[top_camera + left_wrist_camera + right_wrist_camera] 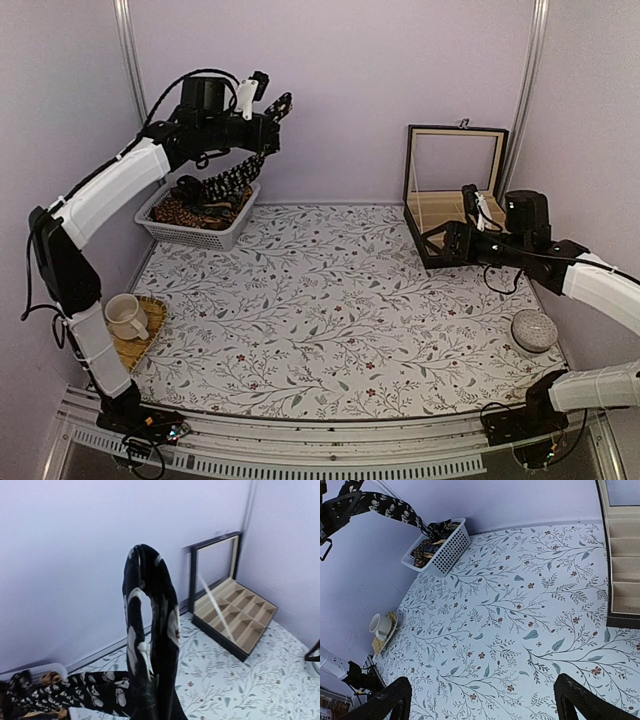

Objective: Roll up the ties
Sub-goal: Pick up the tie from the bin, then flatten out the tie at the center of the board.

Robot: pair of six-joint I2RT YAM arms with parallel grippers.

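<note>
**Left tool** (268, 110): I find it raised high above the basket (190, 236), jaws together and clamped on the black tie (236, 180). In the left wrist view the fabric stands up in a loop over the tool. The pads are hidden under it, so I cannot confirm how much cloth sits in the bite.

**Black tie:** one stretch hangs from the tool down into the basket, where its lower end lies among the other ties (185, 212). None of it touches the tabletop (340, 300).

**Right tool** (485, 705): jaws wide apart, holding nothing. It hovers over the tabletop well apart from the basket, just beside the open wooden box (455, 160).

**Step, in my judgement:** drawing one tie out of the basket. Rolling has not begun.

**Risks noted:**
1. The lower end may be tangled with the other ties. More lift could drag a second tie out, or tip the light basket.
2. The grip looks to be on a folded loop of smooth fabric. The hanging weight could pull it through the jaws and drop it back into the basket or in a heap beside it.
3. If it is laid down bunched or twisted in front of the basket, it will not roll evenly.
4. The right tool is too far from the basket to steady either the basket or the tie.
</note>
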